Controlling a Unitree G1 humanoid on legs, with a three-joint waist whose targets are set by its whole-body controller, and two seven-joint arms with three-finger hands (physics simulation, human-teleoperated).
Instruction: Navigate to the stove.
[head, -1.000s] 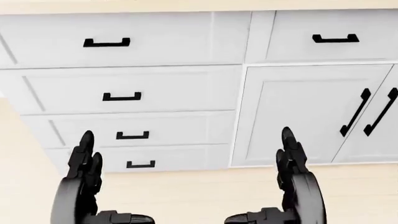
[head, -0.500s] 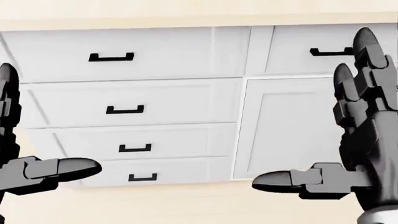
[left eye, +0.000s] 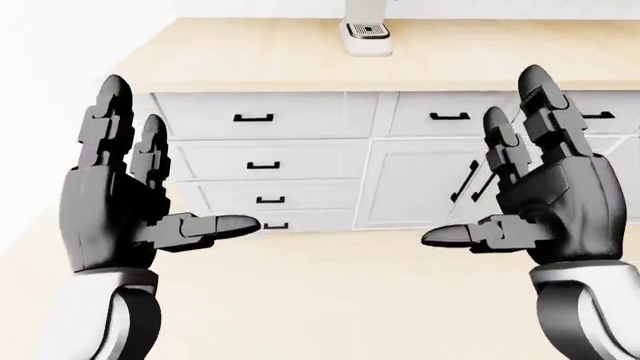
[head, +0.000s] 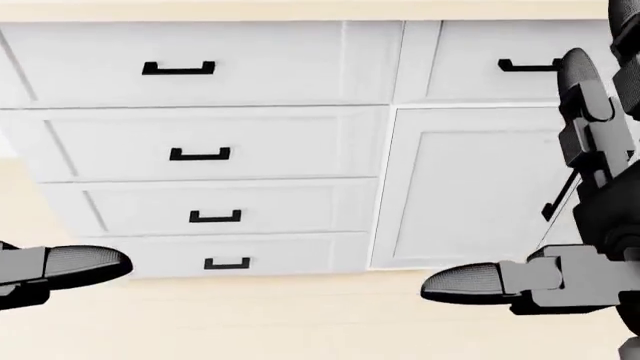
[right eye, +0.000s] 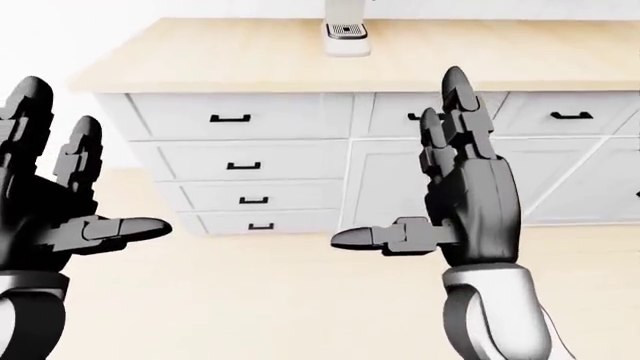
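Facing a white cabinet run (left eye: 300, 161) w/ a pale wood counter (left eye: 300, 56) on top; stove not in any view, so prob. still a turn or walk away. Drawers (head: 200, 112) stacked at left, doors (head: 470, 187) to the right. Far on the counter sits a small appliance base (left eye: 366, 34), top cut off. Left hand (left eye: 120, 195) and right hand (left eye: 540, 187) both spread, palms facing in, empty — likely raised just to stay clear while walking.

Left robot hand (left eye: 115, 214), right robot hand (left eye: 555, 199): black segmented fingers (three each), white forearms.
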